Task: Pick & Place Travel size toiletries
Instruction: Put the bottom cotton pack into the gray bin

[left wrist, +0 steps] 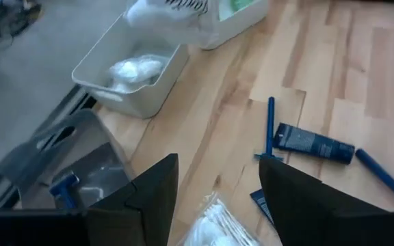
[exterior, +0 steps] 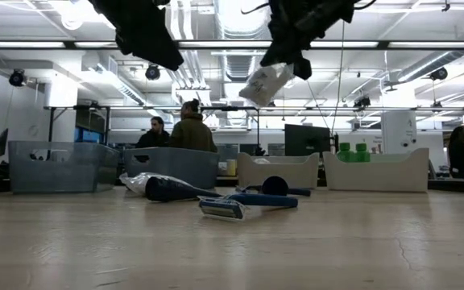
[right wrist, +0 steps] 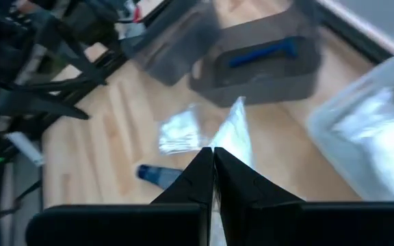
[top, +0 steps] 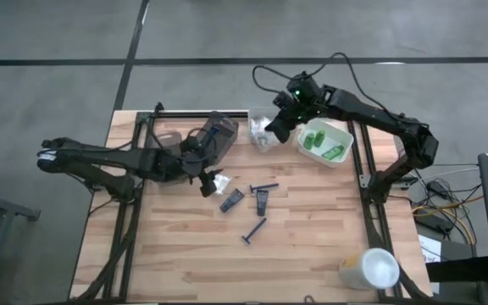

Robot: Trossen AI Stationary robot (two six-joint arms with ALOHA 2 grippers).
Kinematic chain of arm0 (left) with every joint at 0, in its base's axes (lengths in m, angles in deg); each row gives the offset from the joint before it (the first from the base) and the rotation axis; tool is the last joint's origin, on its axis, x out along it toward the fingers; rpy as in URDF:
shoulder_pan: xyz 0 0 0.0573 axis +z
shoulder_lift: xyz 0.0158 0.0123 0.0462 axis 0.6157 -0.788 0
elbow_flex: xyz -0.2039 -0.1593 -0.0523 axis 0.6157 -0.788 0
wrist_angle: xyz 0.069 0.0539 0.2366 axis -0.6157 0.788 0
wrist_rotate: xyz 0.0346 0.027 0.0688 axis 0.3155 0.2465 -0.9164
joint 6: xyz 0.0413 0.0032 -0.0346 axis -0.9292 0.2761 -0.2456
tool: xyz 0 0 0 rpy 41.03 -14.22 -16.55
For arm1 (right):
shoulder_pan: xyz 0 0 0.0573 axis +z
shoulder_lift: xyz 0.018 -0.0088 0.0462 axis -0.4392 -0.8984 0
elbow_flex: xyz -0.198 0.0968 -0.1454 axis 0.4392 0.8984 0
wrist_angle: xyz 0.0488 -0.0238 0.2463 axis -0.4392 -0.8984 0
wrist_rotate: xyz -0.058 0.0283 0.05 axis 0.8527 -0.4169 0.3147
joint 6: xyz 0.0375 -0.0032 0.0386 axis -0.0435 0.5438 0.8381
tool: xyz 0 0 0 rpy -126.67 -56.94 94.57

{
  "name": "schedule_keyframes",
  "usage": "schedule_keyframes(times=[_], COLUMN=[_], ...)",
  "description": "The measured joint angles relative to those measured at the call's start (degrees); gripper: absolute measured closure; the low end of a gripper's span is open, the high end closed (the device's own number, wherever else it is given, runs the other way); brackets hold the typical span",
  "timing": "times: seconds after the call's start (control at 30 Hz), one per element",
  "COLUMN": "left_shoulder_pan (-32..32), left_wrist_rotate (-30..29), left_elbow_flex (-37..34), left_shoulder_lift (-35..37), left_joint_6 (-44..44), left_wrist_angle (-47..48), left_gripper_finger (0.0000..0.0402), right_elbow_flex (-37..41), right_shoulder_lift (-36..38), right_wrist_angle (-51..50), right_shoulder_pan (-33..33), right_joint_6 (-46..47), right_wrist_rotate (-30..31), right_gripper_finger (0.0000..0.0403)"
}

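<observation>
**Right claw lifts a packet over the trays**

The right gripper [right wrist: 212, 160] is clenched on a white packet [exterior: 266, 83], raised above the white tray [top: 257, 135]. The left gripper [left wrist: 217, 188] hangs released over another packet [top: 219, 181] beside dark tubes [top: 232, 200] on the table [top: 185, 263].

White crinkly packet [exterior: 264, 83] aloft; dark tubes [top: 232, 200], blue razors [top: 254, 230] flat mid-table

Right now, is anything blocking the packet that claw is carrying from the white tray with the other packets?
Nothing visible. The right claw holds the white packet up in the air, above the white tray holding other packets. Only open air lies between them.
</observation>
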Motion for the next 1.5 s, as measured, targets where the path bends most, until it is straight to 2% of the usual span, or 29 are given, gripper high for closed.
schedule_keyframes(times=[0.17, 0.33, 0.53, 0.7, 0.97, 1.17, 1.37, 1.5], left_shoulder_pan=[4.62, 10.3, 13.19, 13.25, 13.22, 13.22, 13.22, 13.22], left_wrist_rotate=[6.5, 16.26, 17.3, 17.37, 17.44, 17.46, 17.48, 17.48], left_elbow_flex=[-1.68, -9.91, -21.22, -27.1, -26.71, -24.98, -24.16, -24.16], left_shoulder_lift=[2.75, 7.31, 11.26, 12.04, 12.15, 12.17, 12.17, 12.17], left_joint_6=[0.66, -0.42, 1.02, 0.97, -0.95, -3.56, -3.33, -3.09], left_wrist_angle=[-2.95, -18.36, -40.28, -51.13, -52.42, -52.35, -52.14, -51.79], left_gripper_finger=[0.0193, 0.0193, 0.0193, 0.0193, 0.0193, 0.0193, 0.0193, 0.0193], right_elbow_flex=[0.39, 0.68, 1.16, 2.19, 5.65, 7.83, 8.36, 8.56], right_shoulder_lift=[0.78, 0.82, 0.46, -0.56, -3.61, -7.66, -9.74, -9.45], right_wrist_angle=[-2.12, -4.58, -4.87, -5.71, -1.4, 6.55, 4.26, 4.11], right_shoulder_pan=[-4.13, -8.03, -10.87, -11.93, -12.31, -12.58, -12.91, -12.93], right_joint_6=[-4.19, -5.18, -5.66, -5.64, -5.29, -4.2, -3.79, -4.51], right_wrist_rotate=[0.29, 3.21, 7.29, 14.63, 22.26, 22.72, 23.04, 28.3], right_gripper_finger=[0.0394, 0.0394, 0.0394, 0.0394, 0.0394, 0.0394, 0.0394, 0.0394])
